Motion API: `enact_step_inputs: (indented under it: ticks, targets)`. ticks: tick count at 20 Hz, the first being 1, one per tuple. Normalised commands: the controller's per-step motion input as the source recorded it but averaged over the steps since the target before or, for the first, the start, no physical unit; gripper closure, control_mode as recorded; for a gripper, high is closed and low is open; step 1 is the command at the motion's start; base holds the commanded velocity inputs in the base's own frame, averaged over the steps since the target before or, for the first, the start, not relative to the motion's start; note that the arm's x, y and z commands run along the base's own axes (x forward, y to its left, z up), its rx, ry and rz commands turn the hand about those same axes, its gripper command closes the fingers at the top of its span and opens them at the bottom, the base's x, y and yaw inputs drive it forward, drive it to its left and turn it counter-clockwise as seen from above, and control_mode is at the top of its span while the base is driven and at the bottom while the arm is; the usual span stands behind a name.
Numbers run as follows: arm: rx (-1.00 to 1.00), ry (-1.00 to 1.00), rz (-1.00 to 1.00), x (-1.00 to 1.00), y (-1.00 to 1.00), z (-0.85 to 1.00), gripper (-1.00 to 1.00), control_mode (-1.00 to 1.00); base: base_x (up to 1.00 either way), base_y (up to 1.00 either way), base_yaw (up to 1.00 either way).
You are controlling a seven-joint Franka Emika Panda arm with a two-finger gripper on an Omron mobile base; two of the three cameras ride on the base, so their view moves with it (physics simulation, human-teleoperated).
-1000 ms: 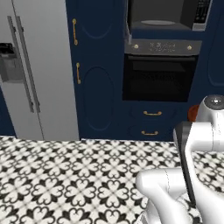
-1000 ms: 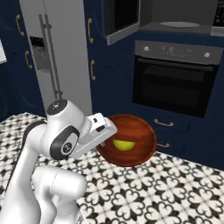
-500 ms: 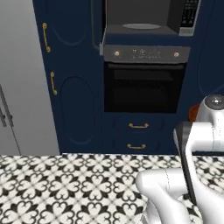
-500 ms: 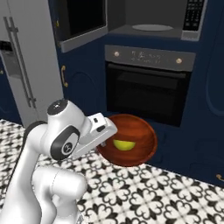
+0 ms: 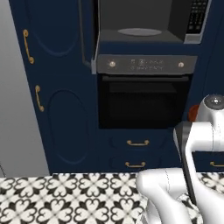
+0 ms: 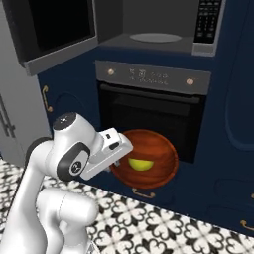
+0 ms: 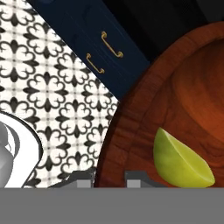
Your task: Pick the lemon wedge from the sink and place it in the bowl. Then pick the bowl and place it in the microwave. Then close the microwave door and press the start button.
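The hand [image 7: 109, 177] clamps the bowl's [image 6: 154, 149] rim, lemon wedge [image 7: 179, 162] inside.

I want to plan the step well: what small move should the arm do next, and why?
Probably lift the bowl up toward the microwave. The gripper is shut on the bowl's rim with the lemon wedge inside, but the bowl hangs at oven height, below the open cavity.
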Motion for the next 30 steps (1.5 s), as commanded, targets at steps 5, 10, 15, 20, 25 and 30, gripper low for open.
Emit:
enact_step_inputs:
  ticks: [5, 10, 15, 20, 25, 30]
  targets:
    - [0.00, 0.00, 0.00, 0.00, 0.00, 0.00, 1.00, 1.00, 0.77, 0.14, -0.02]
    - [0.00, 0.00, 0.00, 0.00, 0.00, 0.00, 1.00, 1.00, 0.71, 0.18, 0.00]
    - [0.00, 0.00, 0.00, 0.00, 0.00, 0.00, 1.00, 1.00, 0.47, 0.25, 0.00]
    - [0.00, 0.00, 0.00, 0.00, 0.00, 0.00, 1.00, 1.00, 0.40, 0.22, 0.00]
    - [0.00, 0.00, 0.00, 0.00, 0.00, 0.00, 1.00, 1.00, 0.54, 0.16, -0.01]
    - [0.00, 0.00, 0.00, 0.00, 0.00, 0.00, 1.00, 1.00, 0.47, 0.10, 0.00]
